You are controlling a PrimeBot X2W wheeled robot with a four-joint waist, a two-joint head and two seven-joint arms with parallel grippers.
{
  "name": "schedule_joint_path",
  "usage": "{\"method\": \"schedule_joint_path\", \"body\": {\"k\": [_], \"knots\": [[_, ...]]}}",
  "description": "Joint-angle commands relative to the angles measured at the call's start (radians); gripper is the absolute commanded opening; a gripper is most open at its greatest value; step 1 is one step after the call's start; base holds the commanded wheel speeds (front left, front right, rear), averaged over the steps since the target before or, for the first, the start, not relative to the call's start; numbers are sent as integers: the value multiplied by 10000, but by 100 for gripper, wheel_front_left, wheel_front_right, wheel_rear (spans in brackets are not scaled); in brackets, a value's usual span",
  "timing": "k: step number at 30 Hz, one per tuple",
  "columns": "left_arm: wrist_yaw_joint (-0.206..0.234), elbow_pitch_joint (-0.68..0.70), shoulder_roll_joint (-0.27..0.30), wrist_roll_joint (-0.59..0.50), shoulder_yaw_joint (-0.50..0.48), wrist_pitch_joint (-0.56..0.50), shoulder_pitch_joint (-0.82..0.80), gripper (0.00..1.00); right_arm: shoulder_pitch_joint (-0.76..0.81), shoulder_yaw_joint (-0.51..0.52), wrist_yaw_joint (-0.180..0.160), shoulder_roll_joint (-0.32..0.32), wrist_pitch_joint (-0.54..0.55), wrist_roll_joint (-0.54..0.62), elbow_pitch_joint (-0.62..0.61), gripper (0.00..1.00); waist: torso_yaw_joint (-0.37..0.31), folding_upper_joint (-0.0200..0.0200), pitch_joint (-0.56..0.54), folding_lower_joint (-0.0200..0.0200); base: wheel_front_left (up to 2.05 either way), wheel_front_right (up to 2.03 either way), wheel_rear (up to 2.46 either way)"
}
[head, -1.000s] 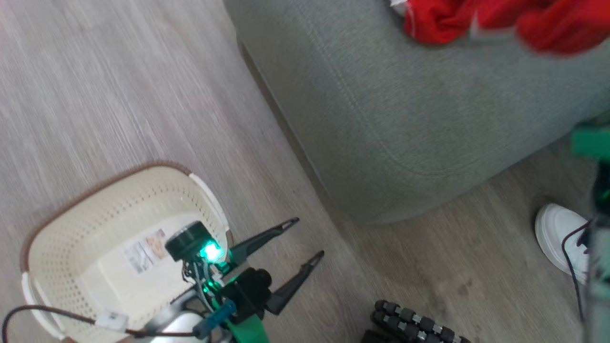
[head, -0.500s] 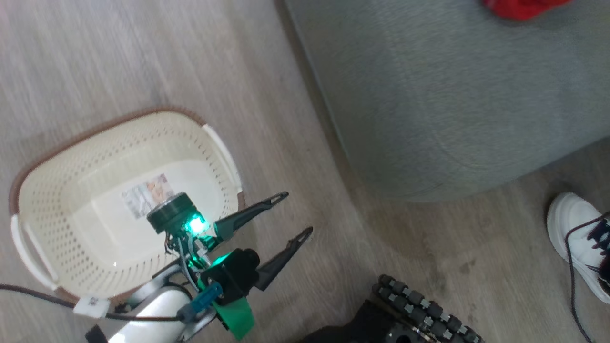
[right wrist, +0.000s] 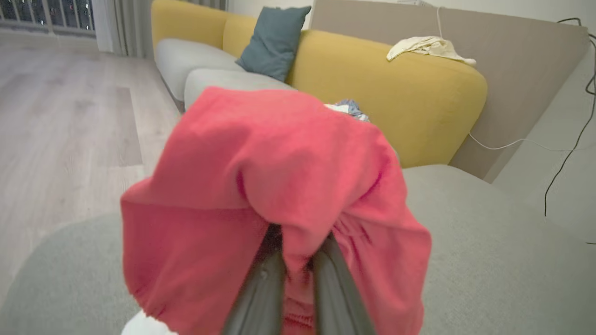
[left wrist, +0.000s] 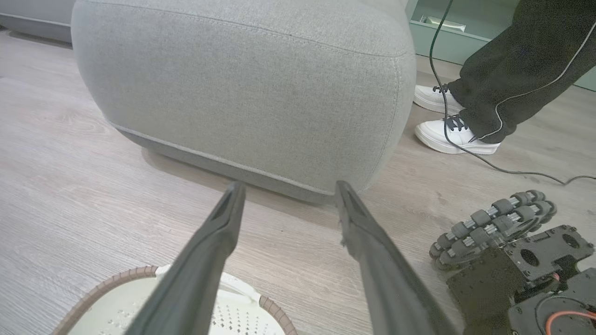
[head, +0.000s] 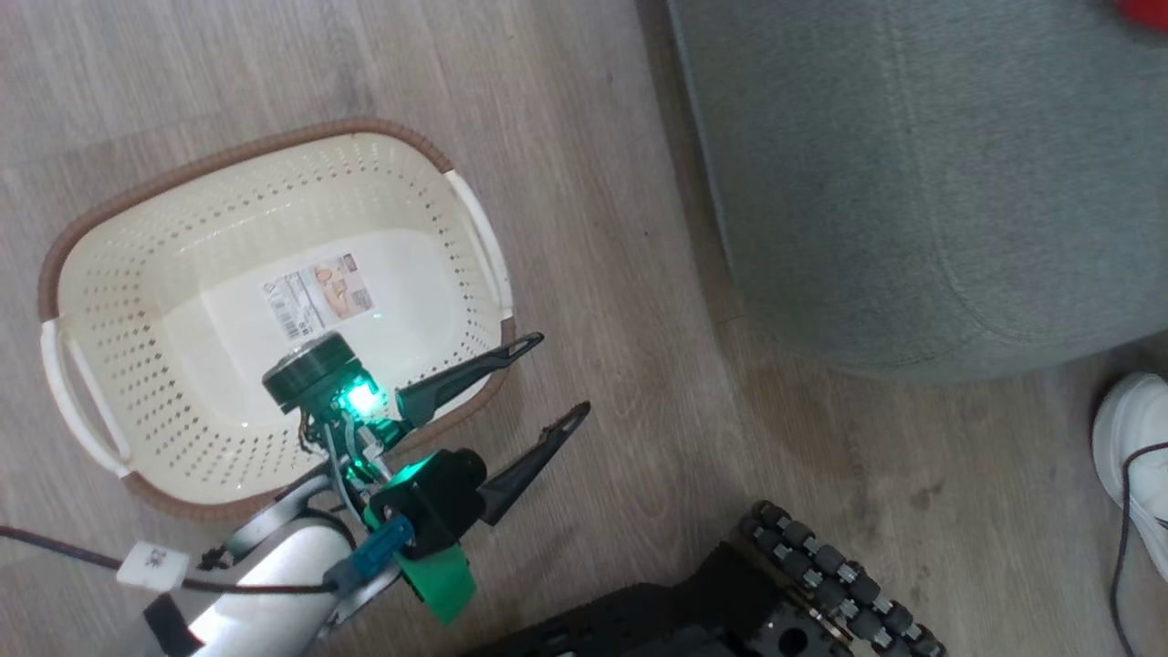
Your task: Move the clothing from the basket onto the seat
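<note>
Your head camera has swung, so the whole basket [head: 137,274] now shows. Left end effector [head: 561,375] stands open over its rim; right end effector [right wrist: 300,244] grips the clothing [right wrist: 288,153] above the seat [head: 912,182].

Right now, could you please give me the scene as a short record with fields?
basket: on the floor, no clothing visible inside, paper label at bottom
clothing: red, draped over the right end effector, above the seat
left end effector: open, empty, by the basket's rim
right end effector: shut on the clothing
seat: grey cushion, right of the basket
person: white shoe on the floor beside the seat
</note>
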State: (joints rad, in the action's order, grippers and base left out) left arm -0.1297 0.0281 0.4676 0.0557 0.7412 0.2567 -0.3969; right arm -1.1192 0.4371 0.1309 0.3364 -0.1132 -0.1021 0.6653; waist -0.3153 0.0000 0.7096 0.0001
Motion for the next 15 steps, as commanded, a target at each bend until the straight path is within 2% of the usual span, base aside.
{"method": "schedule_joint_path", "body": {"k": [1, 15], "knots": [[-10, 367, 137, -11, -256, 51, -100, 100, -204, 66, -2, 292, -35, 324, -118, 0, 97, 0, 101, -1, 0, 0, 0], [-10, 440, 155, -139, -222, 51, -252, 100, -440, 983, -2, -271, -564, 2217, 2475, 0, 224, 0, 363, -1, 0, 0, 0]]}}
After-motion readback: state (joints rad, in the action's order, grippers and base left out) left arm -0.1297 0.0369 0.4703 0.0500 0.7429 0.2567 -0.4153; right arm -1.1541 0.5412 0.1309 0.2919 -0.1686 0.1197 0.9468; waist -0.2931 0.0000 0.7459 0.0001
